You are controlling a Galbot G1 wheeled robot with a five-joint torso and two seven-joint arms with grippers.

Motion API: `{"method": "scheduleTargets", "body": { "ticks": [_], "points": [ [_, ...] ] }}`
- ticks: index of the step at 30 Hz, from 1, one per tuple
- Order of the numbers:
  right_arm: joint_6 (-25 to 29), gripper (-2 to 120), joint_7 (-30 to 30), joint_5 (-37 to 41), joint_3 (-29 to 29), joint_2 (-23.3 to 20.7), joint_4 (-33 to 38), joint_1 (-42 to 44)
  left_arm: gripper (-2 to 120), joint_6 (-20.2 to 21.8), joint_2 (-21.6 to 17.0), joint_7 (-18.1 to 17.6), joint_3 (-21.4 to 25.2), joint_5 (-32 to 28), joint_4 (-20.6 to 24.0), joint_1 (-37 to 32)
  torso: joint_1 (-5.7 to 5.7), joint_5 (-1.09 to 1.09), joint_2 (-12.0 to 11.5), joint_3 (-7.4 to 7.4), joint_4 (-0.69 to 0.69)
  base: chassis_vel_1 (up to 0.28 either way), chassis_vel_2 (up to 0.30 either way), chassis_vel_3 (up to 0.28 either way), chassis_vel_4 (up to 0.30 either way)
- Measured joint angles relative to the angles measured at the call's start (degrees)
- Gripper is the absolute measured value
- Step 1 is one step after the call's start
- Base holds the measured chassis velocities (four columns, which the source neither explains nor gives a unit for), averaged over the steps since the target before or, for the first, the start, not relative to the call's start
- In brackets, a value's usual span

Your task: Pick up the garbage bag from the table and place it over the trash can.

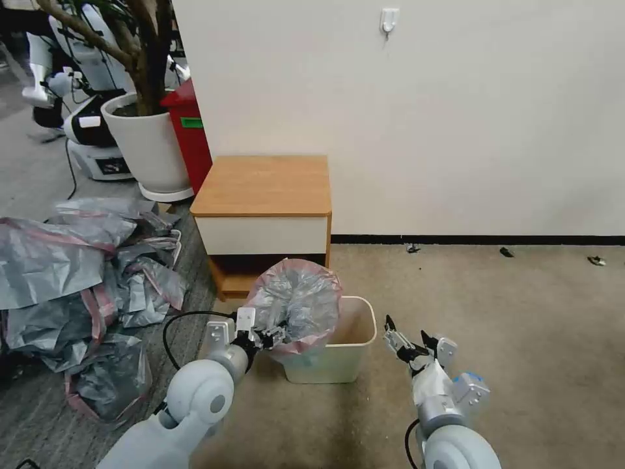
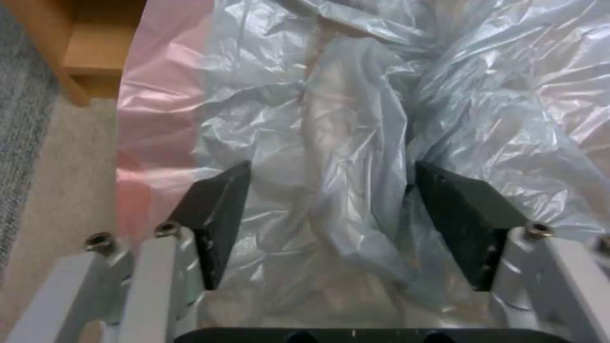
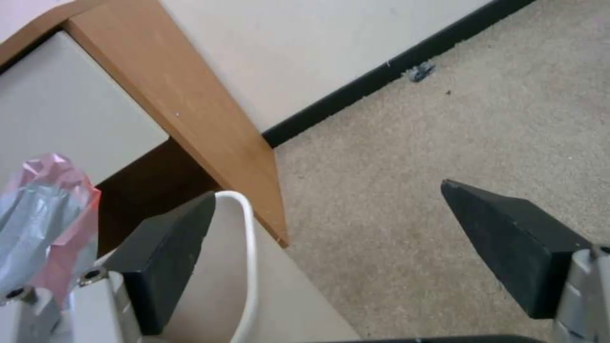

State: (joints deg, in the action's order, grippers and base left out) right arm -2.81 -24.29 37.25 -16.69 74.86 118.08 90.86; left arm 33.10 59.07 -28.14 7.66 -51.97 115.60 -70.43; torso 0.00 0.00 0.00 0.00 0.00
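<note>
Here, the bag (image 1: 296, 303) sits bunched over the left half of the can (image 1: 338, 355), its pink rim (image 1: 306, 264) standing up as a round hoop above the can's edge. Left tool (image 1: 272, 337) is at the bag's near-left side. From the left wrist, both dark fingers (image 2: 213, 214) stand wide apart with grey film (image 2: 330, 157) pressed into the gap between them; film lies against the fingers, but they are not closed on it. A pink band of the rim (image 2: 159, 109) runs along one side of that view.

Right tool (image 1: 410, 342) hangs over bare carpet just right of the can, apart from the bag and can. Fingers spread wide, nothing between them. From the right wrist, one finger (image 3: 165, 247) lies near the can's white rim (image 3: 245, 247), with a bit of bag (image 3: 45, 214) off beyond it.

Surroundings, left to right: heap of grey bags (image 1: 71, 260) on the dark mat; white plant pot (image 1: 146, 146); red bin (image 1: 190, 133); counter (image 1: 263, 185) against the wall, can on the floor just in front of it. Beige carpet (image 1: 508, 312) to the right, black skirting (image 1: 482, 240), a few scraps (image 1: 506, 251) near the wall. White hook (image 1: 388, 21) high on the wall.
</note>
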Motion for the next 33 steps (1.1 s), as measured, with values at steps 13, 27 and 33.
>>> {"method": "scheduleTargets", "body": {
  "ticks": [13, 27, 33],
  "points": [
    [0.2, 88, -0.2, 0.5, 0.0, -0.8, -2.2, -1.9, 35, 0.7, -0.6, -2.3, -3.8, -3.5, -2.6, 4.0, 0.00, 0.00, 0.0, 0.00, 0.00, 0.000, 0.000, 0.000, 0.000],
    [0.6, 86, -0.3, 1.8, -0.2, -1.4, -4.8, -4.1, 36, 3.3, -1.2, -9.3, -7.7, -12.0, -5.8, 12.4, 0.01, 0.00, 0.0, 0.00, 0.00, 0.000, 0.000, 0.000, 0.000],
    [0.6, 86, -0.4, 1.9, -0.2, -1.1, -5.6, -4.6, 36, 4.4, -1.2, -11.2, -8.5, -15.6, -7.2, 15.0, 0.00, 0.00, 0.0, 0.00, 0.00, 0.000, 0.000, 0.000, 0.000]
  ]
}}
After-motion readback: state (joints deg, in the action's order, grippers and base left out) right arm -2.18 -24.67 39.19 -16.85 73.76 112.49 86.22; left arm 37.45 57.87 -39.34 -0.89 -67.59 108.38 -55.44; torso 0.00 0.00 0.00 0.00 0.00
